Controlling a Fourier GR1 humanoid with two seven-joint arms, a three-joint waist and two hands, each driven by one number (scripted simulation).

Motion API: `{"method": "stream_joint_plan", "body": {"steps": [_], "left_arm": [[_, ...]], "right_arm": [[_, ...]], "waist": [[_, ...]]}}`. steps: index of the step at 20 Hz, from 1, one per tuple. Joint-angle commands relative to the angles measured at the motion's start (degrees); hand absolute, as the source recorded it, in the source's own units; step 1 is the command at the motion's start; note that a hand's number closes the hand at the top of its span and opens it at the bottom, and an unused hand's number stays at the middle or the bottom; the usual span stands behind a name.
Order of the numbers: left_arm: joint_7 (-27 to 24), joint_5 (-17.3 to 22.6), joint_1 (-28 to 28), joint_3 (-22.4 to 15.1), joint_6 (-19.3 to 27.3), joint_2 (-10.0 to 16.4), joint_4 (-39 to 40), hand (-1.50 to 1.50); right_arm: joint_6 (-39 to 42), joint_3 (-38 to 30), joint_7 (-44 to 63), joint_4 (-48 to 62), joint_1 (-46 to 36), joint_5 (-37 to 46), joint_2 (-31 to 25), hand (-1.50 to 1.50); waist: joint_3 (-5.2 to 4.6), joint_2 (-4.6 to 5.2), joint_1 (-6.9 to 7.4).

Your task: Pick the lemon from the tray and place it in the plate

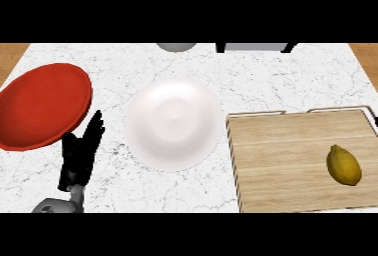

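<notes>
**Lemon on the tray, left hand open by the red plate**

We find the lemon (344,165) lying on the wooden tray (288,165), at about 4 o'clock in the view. It sits toward the tray's right side, with its long axis running roughly from 11 to 5 o'clock. It has not yet been placed on a plate.

The tray takes up the marble counter's (295,75) lower right, and a raised rim shows along its far and left edges. The white plate (173,125) sits at the centre of the view, at 9 o'clock from the tray and just beside its left edge. The red plate (44,105) lies at 9 to 10 o'clock, near the counter's left side.

The left hand (80,155) shows at 8 o'clock, well apart from the lemon. Its fingers are straight and slightly apart, pointing toward 12 o'clock, and it holds nothing. The fingertips reach the red plate's lower right rim, but we cannot tell whether they touch it.

At 12 o'clock, a rounded grey object (176,46) and a dark-edged grey object (255,47) are cut off by the view's edge. We cannot identify either.
</notes>
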Motion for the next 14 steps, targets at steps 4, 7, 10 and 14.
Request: {"method": "stream_joint_plan", "body": {"steps": [4, 7, 10, 14], "left_arm": [[-0.91, -1.4, 0.69, 0.29, 0.24, -0.54, 0.68, 0.0], [-0.57, 0.01, -1.2, 1.12, -1.29, -0.54, 1.43, 0.0], [0.53, -0.7, 0.76, 0.85, -1.03, -0.73, -0.01, 0.0], [1.8, -1.53, 3.53, 0.9, -1.2, -0.7, -5.12, 0.0]], "right_arm": [[0.81, 3.16, 6.17, -3.28, -1.4, 10.55, -6.36, -1.5], [7.86, 6.12, 10.88, -2.13, -6.8, 12.32, -11.12, -1.5], [9.89, 9.25, 14.54, -3.75, -6.93, 14.49, -8.49, -1.5], [11.39, 8.84, 13.38, -3.02, -6.1, 18.27, -7.62, -1.5]], "waist": [[-0.11, -0.1, -0.37], [-0.15, 0.07, 0.33], [-0.09, -0.05, 0.05], [-0.06, -0.15, -0.25]]}}
